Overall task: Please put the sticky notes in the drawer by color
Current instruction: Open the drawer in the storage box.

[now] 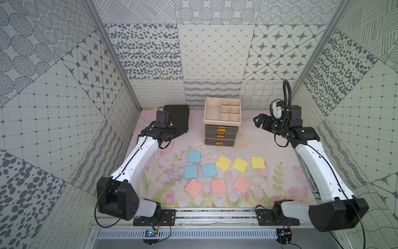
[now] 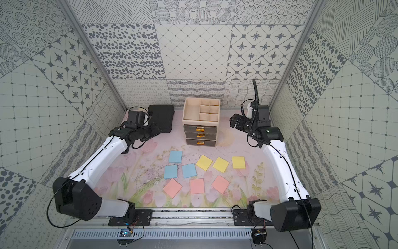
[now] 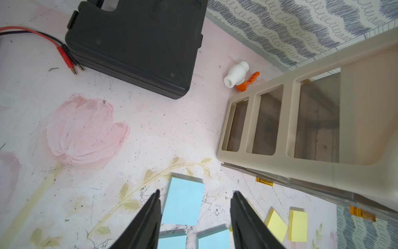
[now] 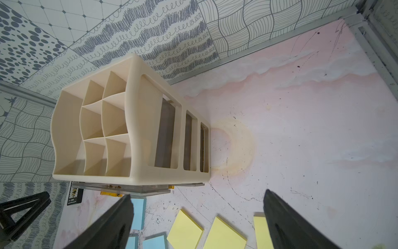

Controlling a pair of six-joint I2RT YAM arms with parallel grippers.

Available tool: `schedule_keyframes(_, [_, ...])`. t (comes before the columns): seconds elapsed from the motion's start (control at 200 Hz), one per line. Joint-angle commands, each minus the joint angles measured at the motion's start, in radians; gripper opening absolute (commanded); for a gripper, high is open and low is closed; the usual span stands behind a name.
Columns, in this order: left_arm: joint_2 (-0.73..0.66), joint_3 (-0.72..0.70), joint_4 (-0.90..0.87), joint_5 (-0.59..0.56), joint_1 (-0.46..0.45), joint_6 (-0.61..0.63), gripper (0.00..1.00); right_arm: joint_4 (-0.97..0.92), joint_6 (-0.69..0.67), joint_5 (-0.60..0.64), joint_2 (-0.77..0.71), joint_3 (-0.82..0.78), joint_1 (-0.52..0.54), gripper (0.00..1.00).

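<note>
Your left gripper point(image 3: 196, 193) hangs left of the drawer with its jaws partly spread and empty. Your right gripper point(image 4: 197, 194) hangs on the opposite side, jaws wide apart, likewise empty. Beneath them you see the floral mat point(image 1: 163, 172), which covers the work surface.

The drawer point(image 1: 221, 124), a cream cabinet with a divided tray top, stands upright at the back centre. Its three smoky drawers are all shut, gold handles facing the front. A black case point(image 1: 179, 116) lies flat in the back left corner, just behind your left wrist and near the cabinet's side.

The sticky notes point(image 1: 218, 186) lie flat on the mat in front of the cabinet, not touching it. The blue notes point(image 1: 190, 171) cluster at the left, the yellow notes point(image 1: 240, 164) form a row at the right, and the pink notes point(image 1: 241, 184) form a row nearest the front edge.

In the left wrist view a small white valve point(image 3: 235, 76) with an orange handle lies between the case and the cabinet, by the back wall. Red and black plug leads point(image 3: 66, 54) end just beside the case's other side.
</note>
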Motion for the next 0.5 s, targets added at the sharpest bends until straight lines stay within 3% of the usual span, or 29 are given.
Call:
schedule_keyframes(0.0, [0.015, 0.023, 0.002, 0.002, -0.003, 0.008, 0.55, 0.048, -0.041, 0.029, -0.071, -0.028, 0.005, 0.96])
schedule_keyframes(0.315, [0.008, 0.031, -0.006, -0.002, -0.003, 0.023, 0.54, 0.077, -0.072, 0.139, -0.078, -0.053, 0.054, 0.91])
schedule_keyframes(0.415, [-0.001, 0.019, -0.007, -0.004, -0.002, 0.025, 0.54, 0.085, -0.075, 0.181, -0.09, -0.059, 0.058, 0.99])
schedule_keyframes(0.495, [-0.004, 0.014, -0.007, -0.006, -0.003, 0.024, 0.54, 0.09, -0.087, 0.199, -0.095, -0.06, 0.058, 0.99])
